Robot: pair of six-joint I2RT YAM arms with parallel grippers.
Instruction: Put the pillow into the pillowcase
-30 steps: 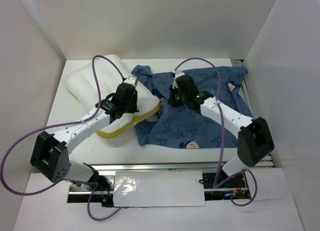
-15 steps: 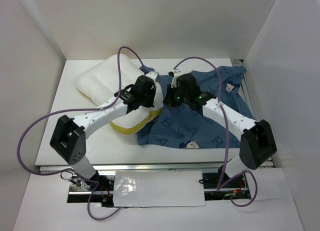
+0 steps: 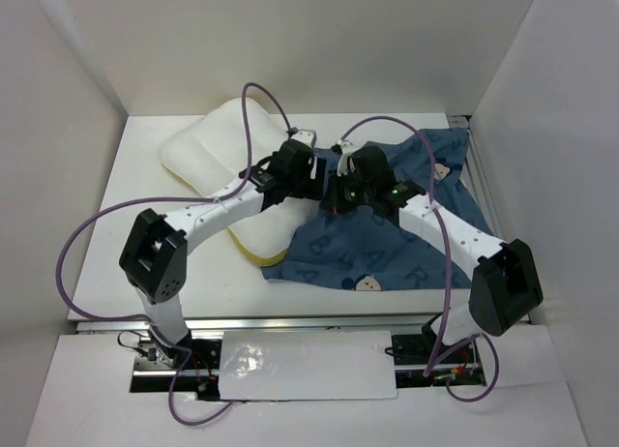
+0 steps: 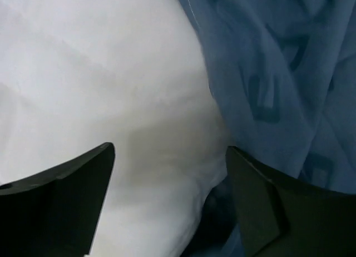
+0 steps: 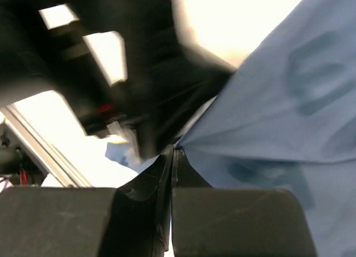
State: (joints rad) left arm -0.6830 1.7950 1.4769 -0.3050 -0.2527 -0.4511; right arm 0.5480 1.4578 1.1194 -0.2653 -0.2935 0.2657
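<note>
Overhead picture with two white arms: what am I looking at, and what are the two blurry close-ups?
Those are two robot arms bolted at the near edge of a table, seen from a camera above and behind them. Each ends in a two-finger gripper with a small camera on the wrist, and the close-ups come from those cameras. On the table lie a white pillow and a blue printed pillowcase. The left gripper is open over the pillow, right beside the blue fabric. The right gripper is shut, pinching an edge of the pillowcase.
</note>
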